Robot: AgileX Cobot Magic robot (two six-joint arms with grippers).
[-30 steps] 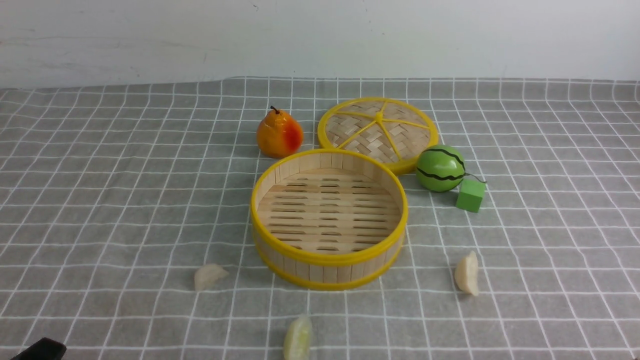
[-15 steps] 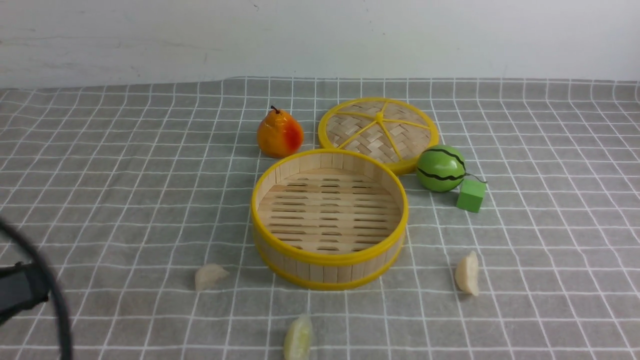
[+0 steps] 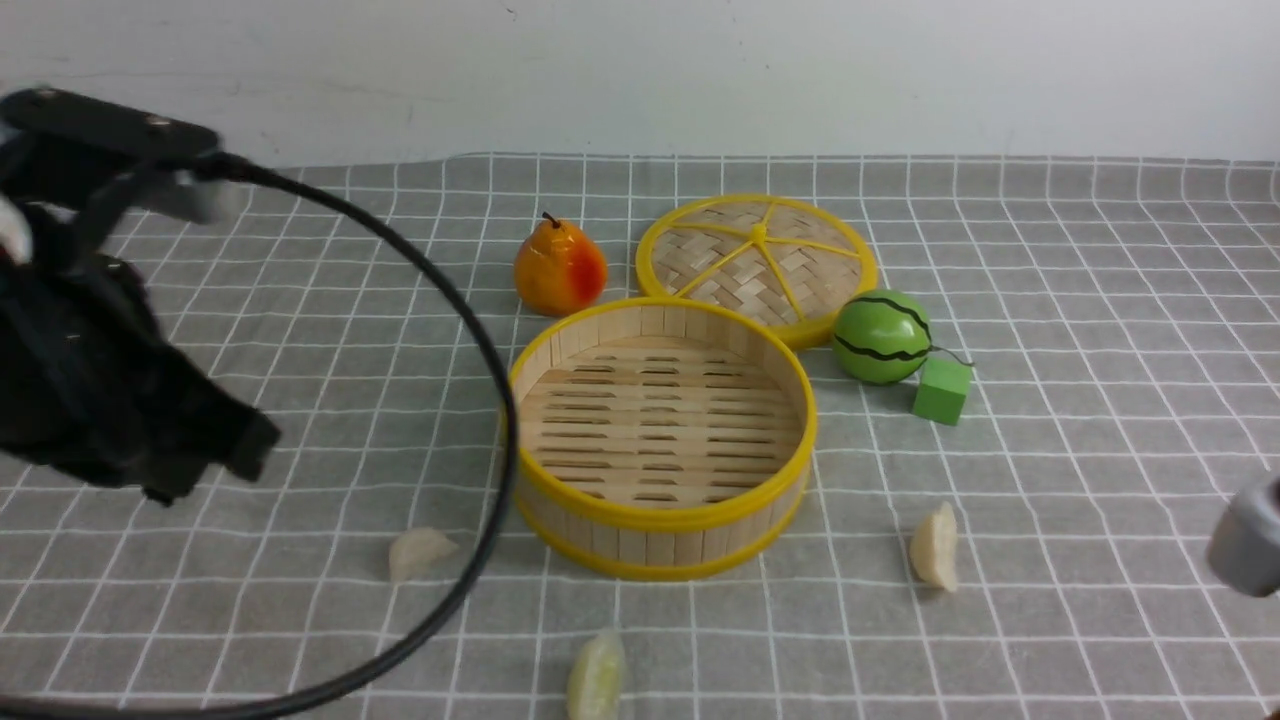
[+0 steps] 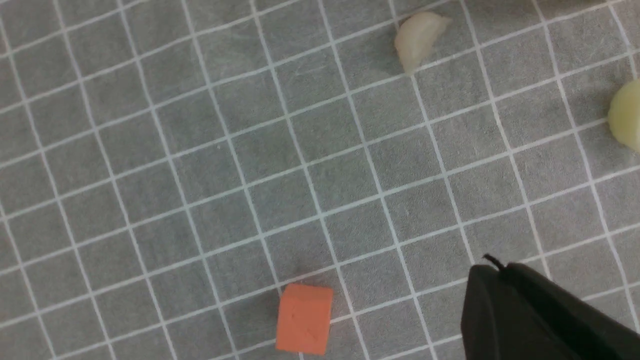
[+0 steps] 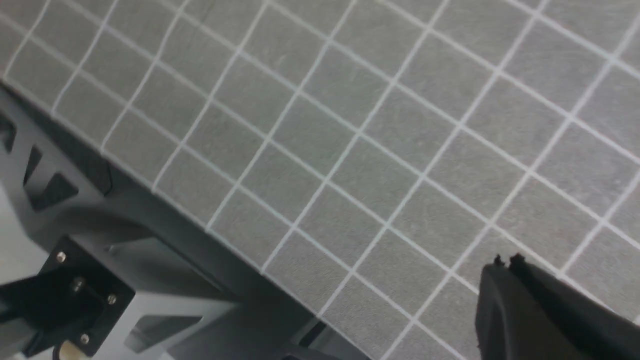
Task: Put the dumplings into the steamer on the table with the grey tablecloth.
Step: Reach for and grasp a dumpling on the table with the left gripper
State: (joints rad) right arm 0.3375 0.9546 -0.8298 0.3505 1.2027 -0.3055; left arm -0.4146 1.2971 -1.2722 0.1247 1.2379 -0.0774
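The steamer (image 3: pixel 660 430) stands empty in the middle of the table, on the grey tablecloth (image 3: pixel 1100 300). Three dumplings lie on the cloth around it: a white one (image 3: pixel 420 552) at its front left, a yellowish one (image 3: pixel 597 678) near the front edge, a cream one (image 3: pixel 935 546) at its front right. My left arm (image 3: pixel 100 400) hangs above the cloth to the left of the steamer. The left gripper (image 4: pixel 495 266) is shut and empty. The right gripper (image 5: pixel 505 262) is shut and empty over bare cloth.
A pear (image 3: pixel 558 268), the woven lid (image 3: pixel 757 262), a toy watermelon (image 3: pixel 882 337) and a green cube (image 3: pixel 941 390) sit behind and right of the steamer. An orange cube (image 4: pixel 304 326) lies near the left gripper. A black cable (image 3: pixel 490 360) arcs beside the steamer. The table edge (image 5: pixel 165 200) is close to the right gripper.
My left arm has risen from the lower left corner into full view on the left, trailing its cable past the steamer. A grey part of the right arm has appeared at the right edge.
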